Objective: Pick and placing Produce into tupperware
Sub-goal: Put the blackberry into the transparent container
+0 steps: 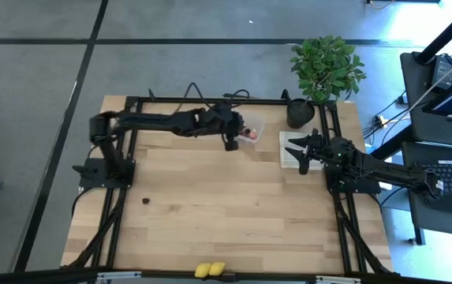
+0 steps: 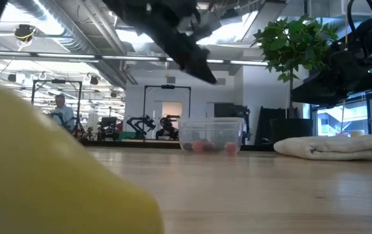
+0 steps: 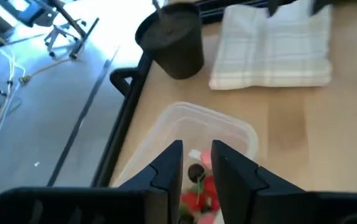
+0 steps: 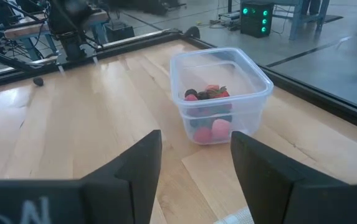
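Observation:
The clear tupperware (image 1: 251, 136) stands on the far part of the table and holds red berries (image 4: 214, 129) and dark round ones (image 4: 194, 94). My left gripper (image 1: 231, 143) hovers just above the box's near-left side (image 3: 197, 149). Its fingers are a narrow gap apart, with nothing between them. My right gripper (image 1: 298, 151) is open and empty over the beige checked cloth (image 1: 289, 150), facing the box (image 4: 218, 81). One dark fruit (image 1: 145, 201) lies alone on the table's left half. Two yellow lemon pieces (image 1: 210, 270) lie at the near edge.
A black pot (image 1: 300, 113) with a green plant (image 1: 326, 65) stands at the far right corner, behind the cloth and to the right of the box. A black frame rail (image 1: 210, 100) runs along the far edge. The lemons fill the low view's left foreground (image 2: 43, 175).

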